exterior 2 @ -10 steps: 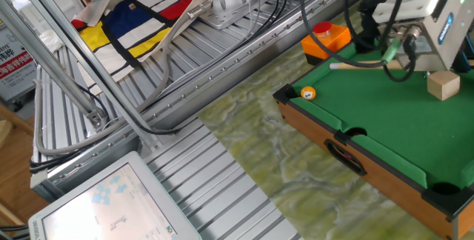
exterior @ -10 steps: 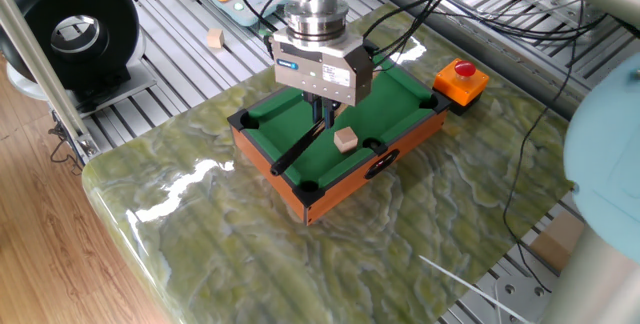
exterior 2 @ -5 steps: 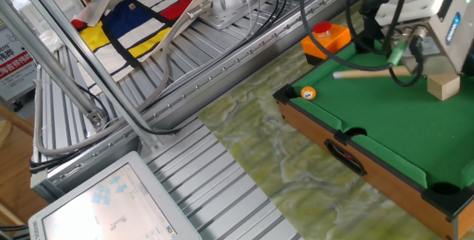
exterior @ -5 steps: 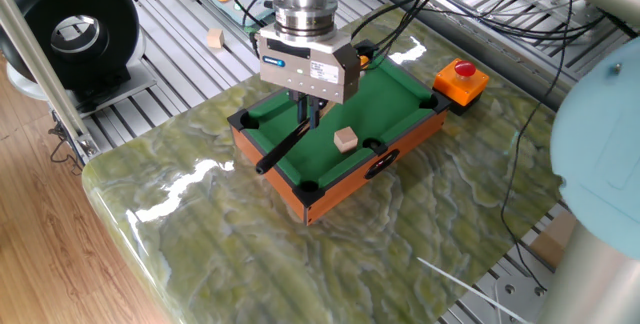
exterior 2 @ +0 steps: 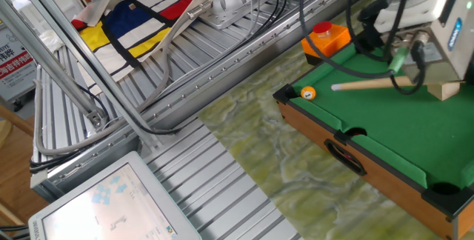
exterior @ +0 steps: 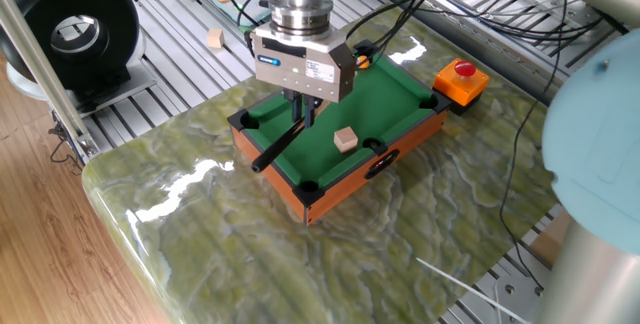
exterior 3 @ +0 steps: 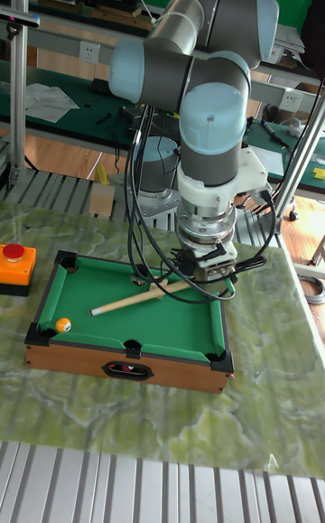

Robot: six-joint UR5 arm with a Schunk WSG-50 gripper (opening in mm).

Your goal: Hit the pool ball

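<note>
The pool ball [exterior 3: 62, 325] sits near the mini pool table's [exterior 3: 135, 356] 9 o'clock corner pocket. At 3 o'clock the gripper [exterior 3: 206, 283], jaws pinched on the cue stick [exterior 3: 135, 300], aims its tip at the ball.

The arm [exterior 3: 212, 80] has grey tubular links with pale blue joint caps; black cables loop beside its white-and-silver claw [exterior 3: 208, 267].

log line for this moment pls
gripper: shut on cue stick | cue tip: short of pool ball, no contact | ball: near corner pocket | wooden cube: on felt
</note>
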